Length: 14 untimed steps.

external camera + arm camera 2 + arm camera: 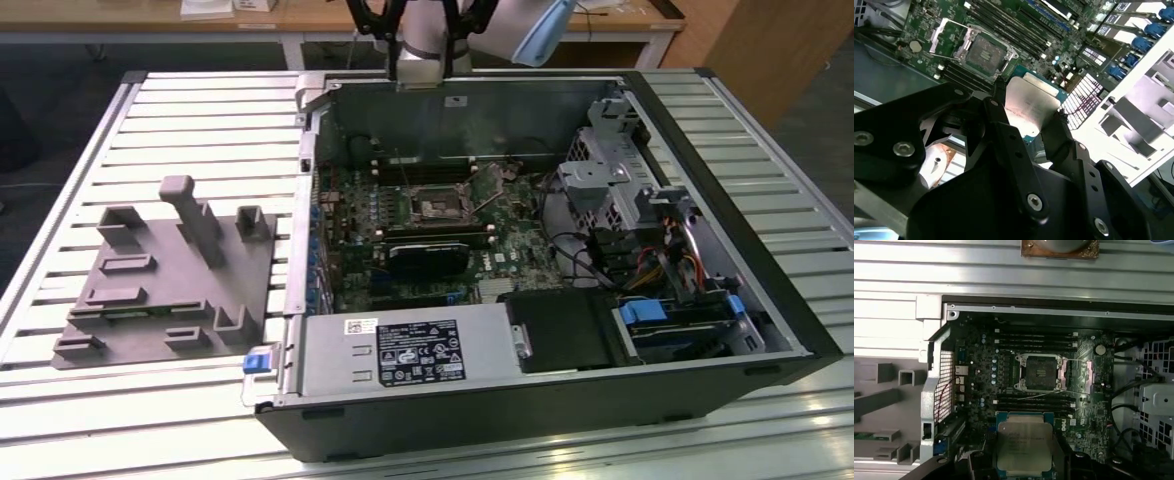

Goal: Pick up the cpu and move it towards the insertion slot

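Observation:
The cpu point(1031, 107), a flat square chip with a silvery top, sits clamped between my gripper's point(1029, 120) two black fingers point(1000, 120). In the first wrist view the cpu point(1024, 442) hangs over the motherboard, short of the insertion slot point(1038, 371), whose silvery bracket stands open around a dark square. The same slot point(985, 52) lies beyond the chip in the second wrist view. In the exterior view the slot point(438, 207) is in the middle of the open computer case, and my arm point(430, 45) hangs over the case's far wall.
The case point(747, 300) lies open on a slatted metal table point(80, 160). A grey plastic tray point(160, 290) with upright posts sits at the exterior view's left. A black card point(430, 255), a power supply point(400, 350) and a drive cage point(607, 180) surround the slot.

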### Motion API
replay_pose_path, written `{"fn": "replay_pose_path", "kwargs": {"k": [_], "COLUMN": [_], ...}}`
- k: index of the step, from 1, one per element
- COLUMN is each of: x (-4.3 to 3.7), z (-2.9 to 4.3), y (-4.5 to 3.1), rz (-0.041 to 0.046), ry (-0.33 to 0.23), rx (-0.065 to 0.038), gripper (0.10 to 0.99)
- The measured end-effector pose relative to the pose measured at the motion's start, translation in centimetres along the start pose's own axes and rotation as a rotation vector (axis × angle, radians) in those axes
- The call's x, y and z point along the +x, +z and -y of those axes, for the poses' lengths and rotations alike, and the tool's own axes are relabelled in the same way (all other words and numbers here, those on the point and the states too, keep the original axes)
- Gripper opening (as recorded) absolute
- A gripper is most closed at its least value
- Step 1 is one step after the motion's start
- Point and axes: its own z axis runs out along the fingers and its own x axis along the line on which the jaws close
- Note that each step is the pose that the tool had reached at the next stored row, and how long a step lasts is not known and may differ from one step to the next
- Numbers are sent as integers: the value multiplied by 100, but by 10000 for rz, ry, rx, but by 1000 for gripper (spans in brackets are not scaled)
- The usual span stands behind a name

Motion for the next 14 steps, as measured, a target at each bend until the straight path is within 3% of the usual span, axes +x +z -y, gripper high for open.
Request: {"fn": "replay_pose_path", "kwargs": {"k": [6, 14], "x": [-83, -130], "z": [-2, -20], "y": [4, 12], "rz": [0, 1], "ry": [-1, 0], "rx": [-1, -1], "gripper": [533, 533]}}
